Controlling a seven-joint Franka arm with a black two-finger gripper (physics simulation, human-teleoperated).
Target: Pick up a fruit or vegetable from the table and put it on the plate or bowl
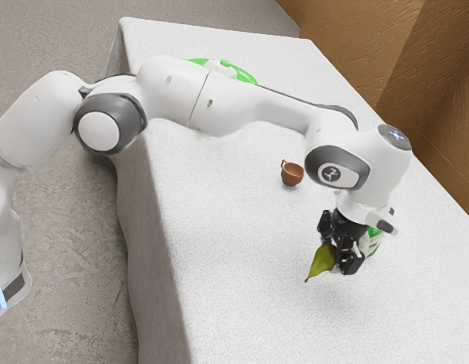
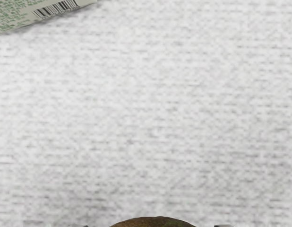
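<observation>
My gripper [image 1: 338,262] hangs over the near right part of the white table, shut on a yellow-green pointed fruit [image 1: 319,263]. The fruit tilts with its tip toward the table's front and seems lifted just off the cloth. Under my hand in the wrist view, the fruit's brownish-green top [image 2: 150,221] shows as a blurred mound. A green plate [image 1: 233,70] lies at the far side of the table, mostly hidden behind my upper arm. A small brown cup [image 1: 291,173] stands on the cloth between the plate and my hand.
A green-and-white carton [image 1: 373,243] sits right behind my gripper; its barcoded edge [image 2: 39,12] appears in the wrist view. The table's front edge [image 1: 155,250] drops off toward the exterior view's left. A wooden wall [image 1: 417,68] lines the far right.
</observation>
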